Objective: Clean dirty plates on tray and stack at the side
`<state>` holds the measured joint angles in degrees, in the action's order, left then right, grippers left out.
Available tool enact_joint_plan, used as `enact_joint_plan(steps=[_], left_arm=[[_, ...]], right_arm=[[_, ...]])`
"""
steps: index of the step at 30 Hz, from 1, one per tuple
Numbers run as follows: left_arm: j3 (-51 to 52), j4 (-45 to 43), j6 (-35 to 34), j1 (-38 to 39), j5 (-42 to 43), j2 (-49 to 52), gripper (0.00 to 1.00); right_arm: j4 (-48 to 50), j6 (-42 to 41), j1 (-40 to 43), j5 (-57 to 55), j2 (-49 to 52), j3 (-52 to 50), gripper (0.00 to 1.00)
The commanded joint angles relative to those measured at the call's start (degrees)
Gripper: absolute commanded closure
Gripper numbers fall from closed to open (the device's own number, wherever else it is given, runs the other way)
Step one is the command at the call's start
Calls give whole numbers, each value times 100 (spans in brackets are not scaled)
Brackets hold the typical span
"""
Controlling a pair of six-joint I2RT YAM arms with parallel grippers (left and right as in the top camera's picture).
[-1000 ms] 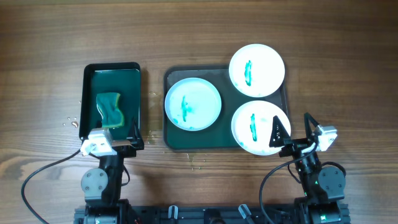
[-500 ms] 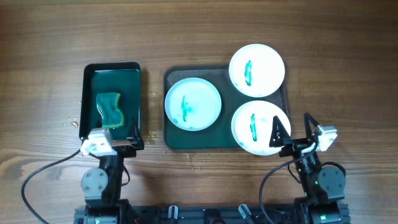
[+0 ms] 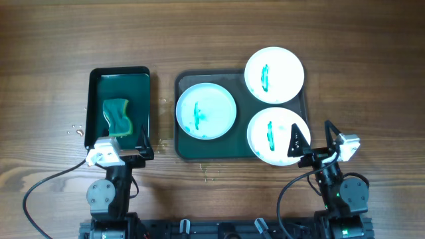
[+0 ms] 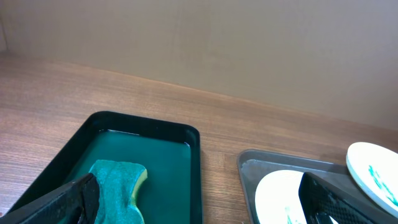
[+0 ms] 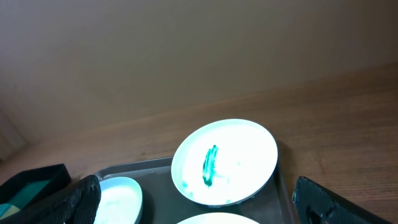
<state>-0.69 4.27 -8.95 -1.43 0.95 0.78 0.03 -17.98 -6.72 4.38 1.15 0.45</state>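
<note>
Two grippers stand spread wide, holding nothing. Left of the dark grey rectangular tray [image 3: 222,150], the left gripper [image 3: 123,150] hangs at the near edge of a black rectangular basin [image 3: 119,69] of green water holding a green sponge [image 3: 117,116]. Three white round plates [image 3: 206,111] smeared green sit on the tray; the right gripper [image 3: 313,136] is above its near right corner.

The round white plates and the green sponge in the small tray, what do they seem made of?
The round white plates look like glazed ceramic or hard plastic: smooth, evenly white, thin-rimmed; the pictures cannot settle which. The green sponge looks like soft matte foam, wavy in outline, with a yellowish layer along one side.
</note>
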Motion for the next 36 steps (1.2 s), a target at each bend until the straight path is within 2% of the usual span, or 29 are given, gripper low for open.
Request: enact_joint_plan(steps=[1,33,36], left_arm=[[33,4,-48,33,87,-55,0],[33,4,-48,33,87,-55,0],[33,7,-48,33,87,-55,0]], right_arm=[[11,-44,-39,-98,-50,-15,0],[15,20,-39,-245,-50,-15,0],[31,-225,-39,-310,-50,-15,0]])
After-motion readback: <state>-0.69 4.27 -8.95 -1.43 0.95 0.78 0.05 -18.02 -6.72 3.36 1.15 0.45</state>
